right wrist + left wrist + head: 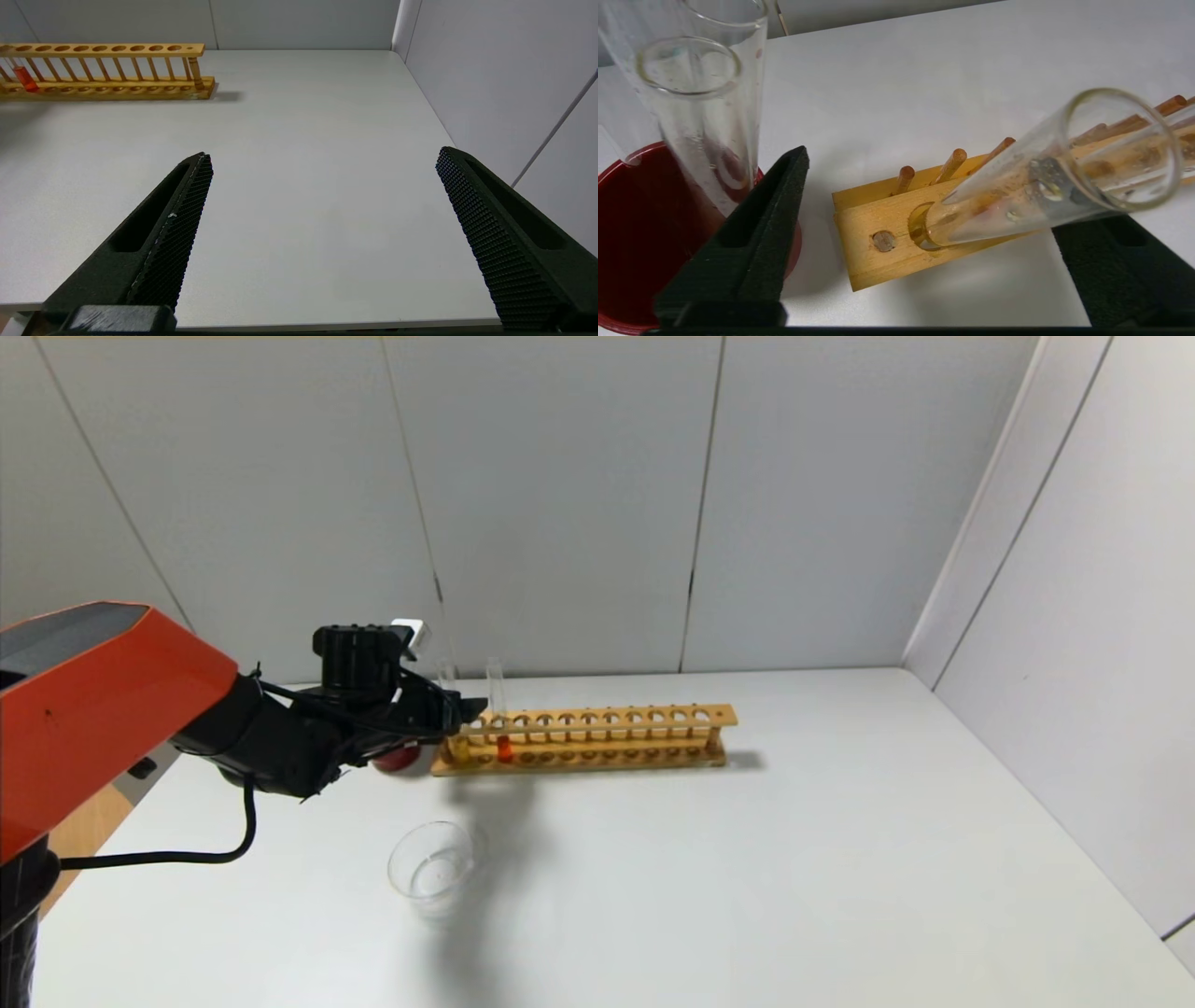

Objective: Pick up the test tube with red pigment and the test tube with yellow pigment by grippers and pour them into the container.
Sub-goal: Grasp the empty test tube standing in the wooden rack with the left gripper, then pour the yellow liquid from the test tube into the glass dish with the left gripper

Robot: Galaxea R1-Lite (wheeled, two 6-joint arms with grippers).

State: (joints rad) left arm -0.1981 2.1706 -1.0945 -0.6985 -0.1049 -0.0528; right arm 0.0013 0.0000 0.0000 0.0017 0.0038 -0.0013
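White counter (747, 859) at frame centre: left pincer (464, 714), wide, should centre around the test tube with yellow pigment (457, 747) in the wooden rack (607, 739) before closing.

We are in a small laboratory test cell. We see a wooden test tube rack (586, 739) with glass tubes holding coloured liquid, standing on a plain white table (747, 877). Pale grey partition panels (560, 504) close the table on the back and on the right side.
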